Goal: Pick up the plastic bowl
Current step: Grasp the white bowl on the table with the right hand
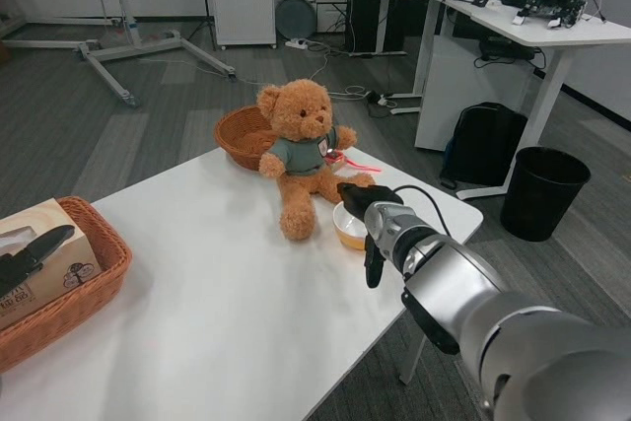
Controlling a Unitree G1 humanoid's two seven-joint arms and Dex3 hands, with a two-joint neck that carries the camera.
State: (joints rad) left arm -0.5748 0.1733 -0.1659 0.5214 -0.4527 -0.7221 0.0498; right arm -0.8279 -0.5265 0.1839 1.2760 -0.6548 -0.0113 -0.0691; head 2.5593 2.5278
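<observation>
The plastic bowl (346, 228), yellow with a white inside, sits on the white table (227, 293) right by the teddy bear's foot. My right hand (367, 227) is at the bowl's right rim: some fingers (353, 190) reach over its far edge and one hangs down at its near right side. The fingers are apart, and I cannot make out whether they touch the bowl. My left hand (28, 253) lies at the far left over a cardboard box, holding nothing.
A brown teddy bear (301, 150) sits just left of and behind the bowl, with a round wicker basket (245, 135) behind it. A rectangular wicker basket (94, 278) holding the cardboard box (54, 268) stands at the left. The table's right edge runs close to the bowl.
</observation>
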